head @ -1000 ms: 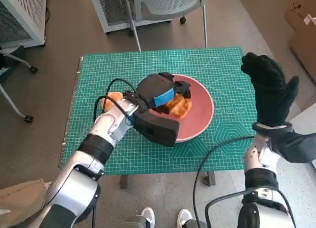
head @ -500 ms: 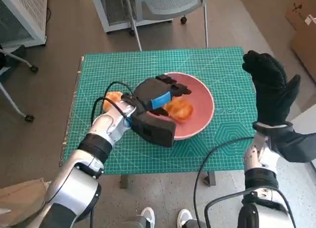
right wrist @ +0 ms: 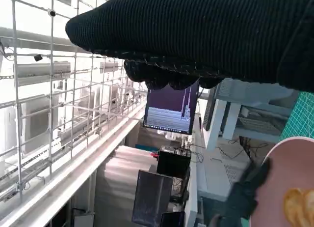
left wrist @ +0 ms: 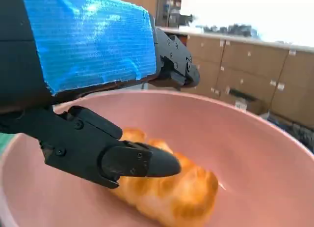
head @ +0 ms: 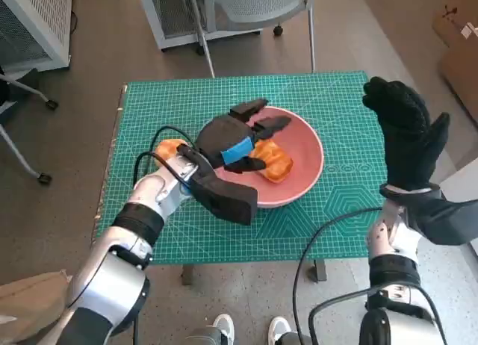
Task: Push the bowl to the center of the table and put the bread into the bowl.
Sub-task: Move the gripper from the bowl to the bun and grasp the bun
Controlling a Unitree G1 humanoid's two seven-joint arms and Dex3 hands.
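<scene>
The pink bowl (head: 306, 162) sits near the middle of the green cutting mat. A golden bread piece (head: 273, 160) lies inside it, seen close up as the bread (left wrist: 171, 190) in the bowl (left wrist: 255, 153) from the left wrist. My left hand (head: 237, 136) hovers over the bowl's left half with fingers spread, holding nothing; its fingers (left wrist: 113, 153) stand just above the bread. My right hand (head: 407, 132) is raised upright off the table's right edge, fingers apart and empty. In the right wrist view the glove (right wrist: 206, 35) fills the top and the bowl's rim (right wrist: 289, 163) shows low.
An orange object (head: 169, 148) lies on the mat (head: 164, 106) beside my left wrist. A chair and a white cabinet stand beyond the table's far edge. Cardboard boxes sit at the far right. Feet show below the near edge.
My left hand has let go of the bread, which now lies in the bowl. The hand's fingers have spread and it has risen a little. The right hand is unmoved.
</scene>
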